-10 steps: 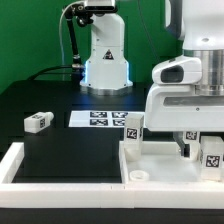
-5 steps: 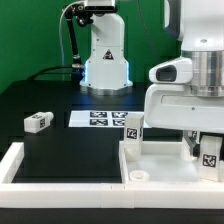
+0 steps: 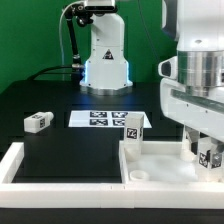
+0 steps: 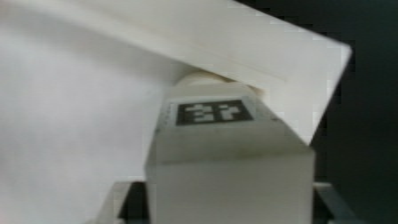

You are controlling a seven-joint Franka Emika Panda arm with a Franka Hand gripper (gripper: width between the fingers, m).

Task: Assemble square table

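The Franka arm (image 3: 195, 70) reaches down over the square table panel (image 3: 155, 165), a white plastic plate with a raised rim and a round socket (image 3: 138, 176) at its near corner. The panel lies on the matte black surface (image 3: 70, 150) at the exterior view's lower right. The jaws are closed partway on the grasped leg block (image 3: 210, 155), a small white prism; in the wrist view this block (image 4: 222, 150) fills the gap between the two grey fingers (image 4: 121, 205) and shows a square black-and-white tag (image 4: 215, 112) against the smooth panel (image 4: 89, 80). A second leg block (image 3: 133, 128) stands upright at the panel's far corner, tag facing the camera; whether it sits in a socket cannot be told. A loose leg block (image 3: 38, 121) lies well apart toward the exterior view's left. The marker board (image 3: 100, 118) lies flat between them, printed with tag patterns. White bars (image 3: 20, 160) frame the surface.
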